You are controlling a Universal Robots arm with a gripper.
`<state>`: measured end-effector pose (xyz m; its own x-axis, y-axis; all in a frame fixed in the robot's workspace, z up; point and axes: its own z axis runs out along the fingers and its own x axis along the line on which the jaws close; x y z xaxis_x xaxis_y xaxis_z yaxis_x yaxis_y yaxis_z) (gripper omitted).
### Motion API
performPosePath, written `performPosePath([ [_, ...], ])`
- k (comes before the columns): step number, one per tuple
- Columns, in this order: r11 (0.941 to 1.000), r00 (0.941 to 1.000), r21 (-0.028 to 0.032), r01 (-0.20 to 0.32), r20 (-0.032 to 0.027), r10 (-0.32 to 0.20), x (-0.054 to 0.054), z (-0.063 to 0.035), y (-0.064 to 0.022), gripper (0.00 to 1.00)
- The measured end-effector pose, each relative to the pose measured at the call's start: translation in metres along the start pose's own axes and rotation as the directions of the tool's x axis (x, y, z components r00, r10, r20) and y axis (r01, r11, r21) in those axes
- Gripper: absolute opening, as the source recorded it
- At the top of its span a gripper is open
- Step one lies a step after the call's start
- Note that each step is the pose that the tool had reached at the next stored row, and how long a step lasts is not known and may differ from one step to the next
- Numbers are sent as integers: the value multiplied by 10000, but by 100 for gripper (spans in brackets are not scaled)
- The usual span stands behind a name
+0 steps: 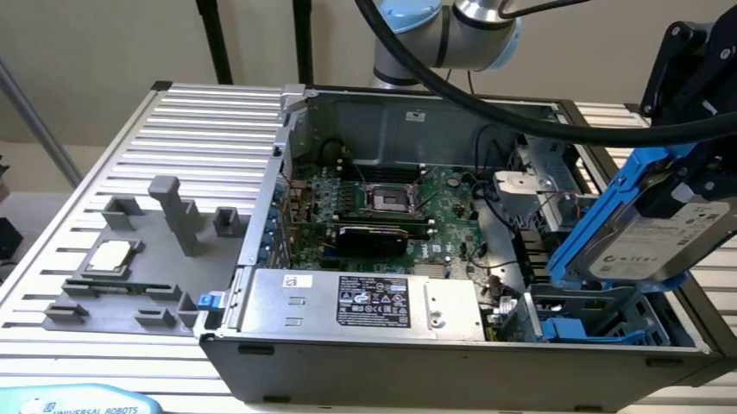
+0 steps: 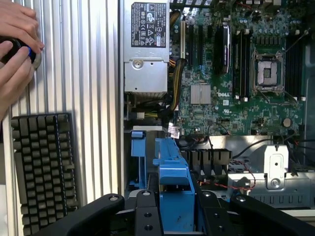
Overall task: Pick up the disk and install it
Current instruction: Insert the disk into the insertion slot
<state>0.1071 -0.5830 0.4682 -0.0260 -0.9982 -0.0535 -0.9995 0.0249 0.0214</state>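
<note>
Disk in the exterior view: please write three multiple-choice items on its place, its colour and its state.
1. Where is the disk? A on the table; B above the open computer case; C on the keyboard.
2. What colour are its carrier rails? A blue; B red; C green.
3. What is its state? A lying flat; B installed; C tilted, held by the claw.
Answers: B, it hangs over the case's corner at the exterior view's right; A, blue edges show; C, the claw grips it aslant.
</note>
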Motion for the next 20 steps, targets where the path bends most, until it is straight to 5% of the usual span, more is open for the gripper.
performPosePath([
  [11, 9998, 9998, -46, 199, -81, -199, 26, 104, 11, 33],
  [20, 9998, 9995, -45, 194, -262, -195, 34, 196, 10, 33],
])
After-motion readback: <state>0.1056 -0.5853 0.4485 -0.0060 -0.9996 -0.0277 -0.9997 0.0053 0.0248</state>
